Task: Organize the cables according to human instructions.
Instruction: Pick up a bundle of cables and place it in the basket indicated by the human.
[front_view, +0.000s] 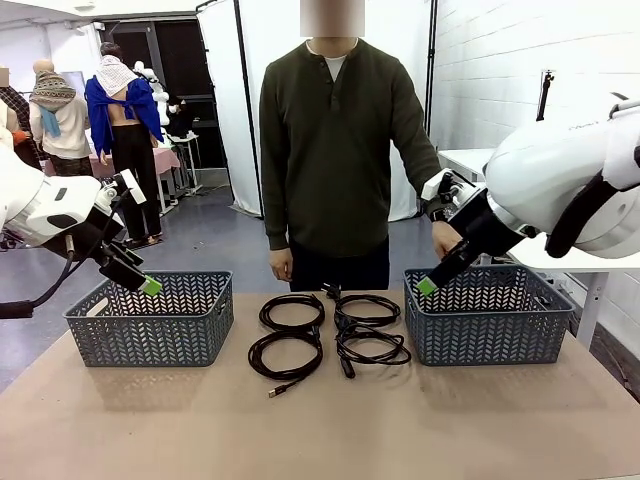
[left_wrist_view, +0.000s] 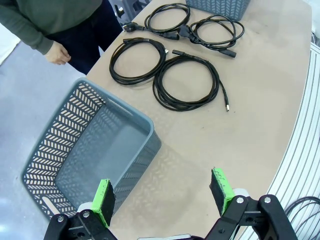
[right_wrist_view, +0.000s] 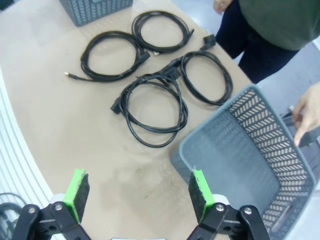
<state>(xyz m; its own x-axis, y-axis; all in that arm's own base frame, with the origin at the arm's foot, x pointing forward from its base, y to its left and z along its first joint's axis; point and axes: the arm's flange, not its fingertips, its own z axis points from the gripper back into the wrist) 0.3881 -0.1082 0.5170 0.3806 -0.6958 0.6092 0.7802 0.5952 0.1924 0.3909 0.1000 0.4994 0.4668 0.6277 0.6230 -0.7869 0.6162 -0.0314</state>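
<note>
Four black coiled cables lie in a two-by-two group at mid-table: back left (front_view: 292, 312), back right (front_view: 367, 311), front left (front_view: 285, 356), front right (front_view: 372, 346). The left wrist view shows them too, the nearest coil (left_wrist_view: 187, 82) ahead of my gripper. My left gripper (front_view: 142, 281) (left_wrist_view: 162, 195) hangs open and empty over the near corner of the left basket (front_view: 150, 318). My right gripper (front_view: 430, 283) (right_wrist_view: 140, 192) is open and empty above the right basket's (front_view: 488, 315) inner corner, with a coil (right_wrist_view: 152, 107) ahead of it. The human (front_view: 335, 150) stands at the far edge.
Both grey-blue lattice baskets (left_wrist_view: 90, 150) (right_wrist_view: 250, 155) look empty. One of the person's hands (right_wrist_view: 305, 120) hangs by the right basket's far rim, a finger extended; the other (front_view: 281, 265) hangs at the side. Bare tabletop (front_view: 320, 430) stretches in front of the cables.
</note>
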